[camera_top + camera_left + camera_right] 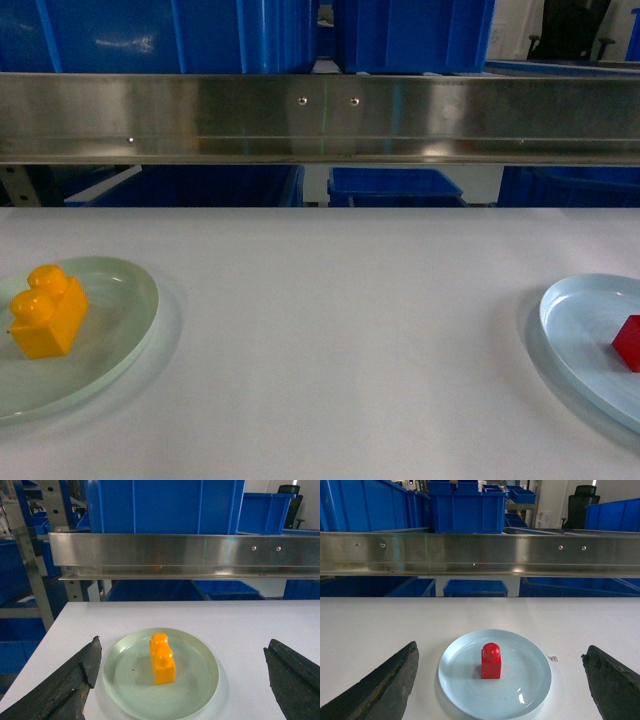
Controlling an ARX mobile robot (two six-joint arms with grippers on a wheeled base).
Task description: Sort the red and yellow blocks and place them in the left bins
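An orange-yellow block (47,312) with two studs lies on a pale green plate (125,330) at the table's left. A red block (629,343) sits on a pale blue plate (570,325) at the right edge. Large blue bins (180,35) stand on the shelf behind the table. Neither gripper shows in the head view. My left gripper (182,650) hangs open, its fingers wide apart on either side of the yellow block (162,658). My right gripper (500,650) is open too, its fingers straddling the red block (491,661). Neither touches a block.
A steel shelf rail (320,115) runs across behind the table's far edge, with another blue bin (410,35) above it and more (395,185) below. A small printed tag (553,657) lies beside the pale blue plate (530,690).
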